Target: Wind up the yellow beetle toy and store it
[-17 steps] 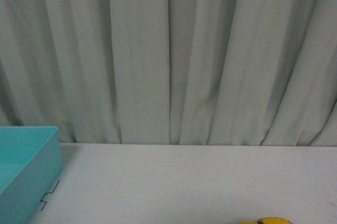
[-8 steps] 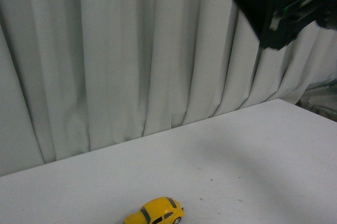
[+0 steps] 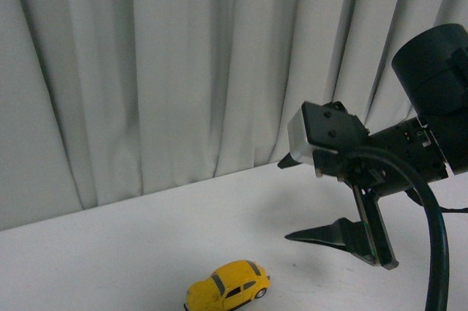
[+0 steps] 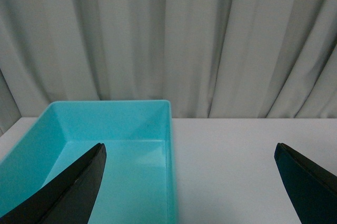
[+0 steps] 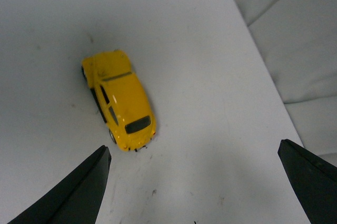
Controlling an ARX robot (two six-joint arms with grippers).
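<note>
Ahead of the right gripper (image 5: 193, 147), yellow beetle toy (image 5: 118, 105) rests on table (image 5: 200, 34), untouched. Jaws wide apart, empty. Same for left gripper (image 4: 189, 147), above turquoise bin (image 4: 113, 129) edge.

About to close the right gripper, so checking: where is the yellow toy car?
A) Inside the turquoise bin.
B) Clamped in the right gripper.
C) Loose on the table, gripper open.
C: the toy car lies on the table; the right gripper is open, clear of it.
</note>
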